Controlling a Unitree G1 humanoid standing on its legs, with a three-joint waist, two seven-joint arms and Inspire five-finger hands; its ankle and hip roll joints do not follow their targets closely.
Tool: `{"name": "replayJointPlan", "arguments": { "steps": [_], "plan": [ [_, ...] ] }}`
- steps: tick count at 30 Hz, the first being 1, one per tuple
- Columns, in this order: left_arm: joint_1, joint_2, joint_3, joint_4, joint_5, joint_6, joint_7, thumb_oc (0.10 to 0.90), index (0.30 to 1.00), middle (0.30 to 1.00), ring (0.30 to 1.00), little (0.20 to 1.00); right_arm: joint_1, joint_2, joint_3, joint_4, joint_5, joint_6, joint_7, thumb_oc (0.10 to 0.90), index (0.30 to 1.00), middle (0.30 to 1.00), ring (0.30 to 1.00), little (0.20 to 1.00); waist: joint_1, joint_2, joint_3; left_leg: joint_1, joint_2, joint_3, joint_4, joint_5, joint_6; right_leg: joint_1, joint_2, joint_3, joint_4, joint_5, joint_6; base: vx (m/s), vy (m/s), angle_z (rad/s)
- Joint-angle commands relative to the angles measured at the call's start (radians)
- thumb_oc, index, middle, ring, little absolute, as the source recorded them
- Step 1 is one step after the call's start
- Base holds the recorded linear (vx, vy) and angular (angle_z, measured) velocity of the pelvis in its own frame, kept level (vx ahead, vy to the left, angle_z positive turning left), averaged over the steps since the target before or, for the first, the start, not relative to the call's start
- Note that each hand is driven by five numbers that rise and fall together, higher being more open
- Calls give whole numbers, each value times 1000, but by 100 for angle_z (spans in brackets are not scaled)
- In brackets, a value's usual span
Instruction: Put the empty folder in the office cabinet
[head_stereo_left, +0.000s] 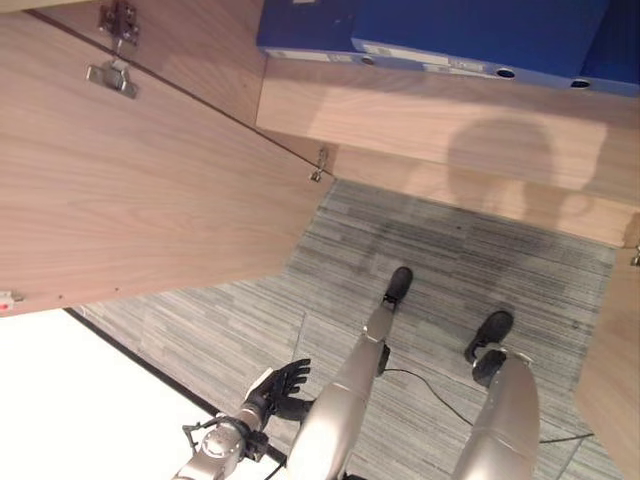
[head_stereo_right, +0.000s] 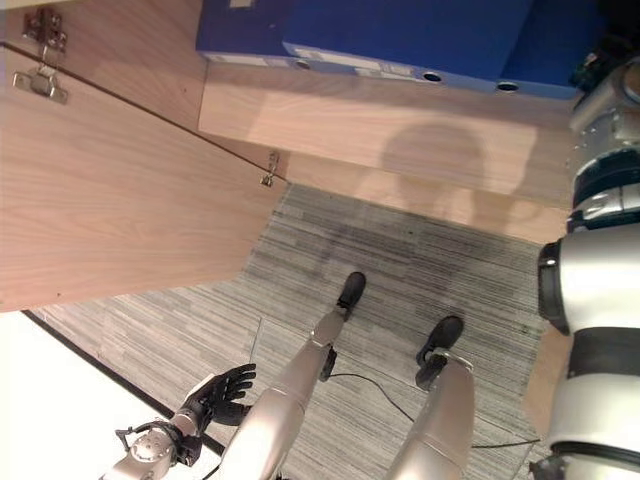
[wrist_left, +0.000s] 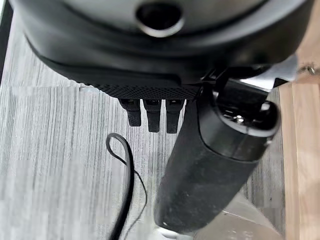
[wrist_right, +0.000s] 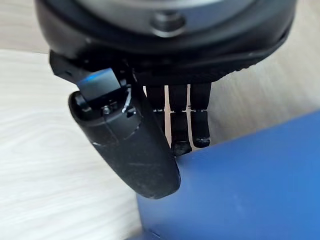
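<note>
Nearest to the camera was the right hand (wrist_right: 150, 125), seen close in its wrist view, with its fingers (wrist_right: 192, 130) and thumb at the edge of a blue folder (wrist_right: 240, 185); whether the tips really touched it, or the hand held it, I could not tell. In the head views several blue folders (head_stereo_left: 450, 40) lay side by side on the cabinet shelf (head_stereo_left: 420, 120), long axes running into the cabinet, beside the open cabinet door (head_stereo_left: 140, 190). The right arm stood raised toward that shelf, so it was much nearer to the folder. The left hand (head_stereo_left: 280, 388) hung low over the carpet (head_stereo_left: 450, 270), fingers loosely spread, empty. I judged the folder already stored, so only letting go and withdrawing remained.
</note>
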Motion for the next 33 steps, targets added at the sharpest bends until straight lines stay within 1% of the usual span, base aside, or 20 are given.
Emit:
{"name": "replayJointPlan", "arguments": {
  "steps": [1, 8, 10, 15, 18, 20, 22, 26, 27, 28, 29, 30, 31, 32, 33],
  "plan": [
    [-7, 50, -59, 22, 2, -14, 4, 800, 900, 900, 900, 900, -89, -51, 86, -106, 15, -79, 70, 400, 300, 300, 300, 300, 39, 12, 1, 61, 35, -4, 71, -195, -27, 180, 21, -7, -115, -94, 92, 60, 78, 13],
    [-2, 46, -67, 20, 7, -16, 6, 800, 900, 900, 900, 900, -88, -58, 72, -114, 45, -92, 72, 400, 300, 300, 300, 300, 76, 26, -17, 48, 9, -23, 52, -186, -19, 186, -6, -25, -123, -90, 101, 47, 79, 11],
    [-4, 46, -68, 19, 7, -16, 6, 800, 900, 900, 900, 900, -87, -58, 71, -112, 46, -92, 72, 400, 300, 300, 300, 300, 79, 27, -19, 47, 6, -24, 50, -184, -18, 187, -7, -27, -126, -89, 102, 34, 54, 14],
    [6, 47, -74, 10, 10, -18, 2, 800, 900, 900, 900, 900, -98, -77, 72, -111, 60, -91, 71, 400, 300, 300, 300, 300, 97, 41, -30, 42, -5, -27, 27, -175, -13, 188, -24, -28, -138, -81, 110, 35, 80, 5],
    [16, 46, -75, 2, 8, -19, -3, 800, 900, 900, 900, 900, -91, -91, 68, -114, 70, -92, 72, 400, 300, 300, 300, 300, 97, 48, -34, 51, -13, -24, 22, -174, -11, 191, -33, -25, -135, -78, 113, 36, 78, 4],
    [16, 39, -72, 0, 6, -14, -6, 800, 900, 900, 900, 900, -68, -101, 58, -117, 71, -94, 71, 400, 300, 300, 300, 300, 87, 42, -32, 59, -15, -20, 19, -176, -11, 201, -31, -18, -143, -72, 113, 22, 54, 6],
    [15, 35, -64, -2, -3, -14, -9, 800, 900, 900, 900, 900, -31, -109, 19, -134, 92, -112, 62, 400, 300, 300, 300, 300, 75, 34, -28, 72, -13, -13, 15, -178, -9, 215, -28, -16, -158, -63, 115, 18, 55, 5],
    [-2, 20, -46, 0, -11, -10, -10, 800, 900, 900, 900, 900, 84, -103, -63, -234, 143, -167, 61, 400, 300, 300, 300, 300, 46, 15, -21, 103, 1, -7, -2, -180, -9, 246, -13, -11, -200, -43, 119, 1, 8, 0],
    [-18, 6, -32, -2, -17, -9, -8, 800, 900, 900, 900, 900, 156, -86, -119, -314, 171, -203, 66, 403, 305, 305, 305, 305, 23, 3, -14, 120, 9, -4, -8, -179, -11, 265, -2, -12, -223, -31, 120, -8, 2, -13],
    [-22, 4, -20, -3, -21, -8, -6, 800, 900, 900, 900, 900, 226, -70, -163, -384, 173, -224, 62, 800, 900, 900, 900, 900, 10, -8, -10, 135, 15, -2, -11, -180, -12, 285, 6, -15, -241, -23, 120, -8, 0, -25],
    [-29, -6, -8, 0, -23, -7, -2, 800, 900, 900, 900, 900, 288, -55, -203, -459, 168, -247, 60, 800, 900, 900, 900, 900, -7, -18, -7, 148, 21, -2, -18, -180, -12, 303, 13, -14, -260, -17, 120, -5, 2, -29],
    [-45, -28, 15, 18, -30, -3, 5, 800, 900, 900, 900, 900, 423, -2, -301, -609, 160, -295, 53, 800, 900, 900, 900, 900, -36, -35, -1, 175, 31, 2, -25, -182, -10, 334, 24, -18, -283, -4, 121, 10, -19, -27],
    [-66, -51, 38, 43, -31, 2, 12, 800, 900, 900, 900, 900, 532, 47, -368, -700, 146, -327, 62, 800, 900, 900, 900, 900, -62, -51, -5, 202, 39, 6, -38, -183, -10, 368, 33, -22, -318, 6, 121, 12, -17, -15],
    [-65, -48, 37, 45, -30, 1, 12, 800, 900, 900, 900, 900, 546, 51, -377, -712, 141, -327, 58, 800, 900, 900, 900, 900, -61, -53, -6, 206, 40, 5, -41, -183, -10, 374, 34, -23, -323, 8, 121, 33, -21, -28],
    [-74, -74, 60, 67, -25, 4, 18, 800, 900, 900, 900, 900, 673, 111, -436, -808, 116, -347, 70, 800, 900, 900, 900, 900, -89, -68, -12, 235, 48, 9, -58, -181, -9, 407, 45, -27, -359, 24, 122, 21, -6, -30]
  ]
}}
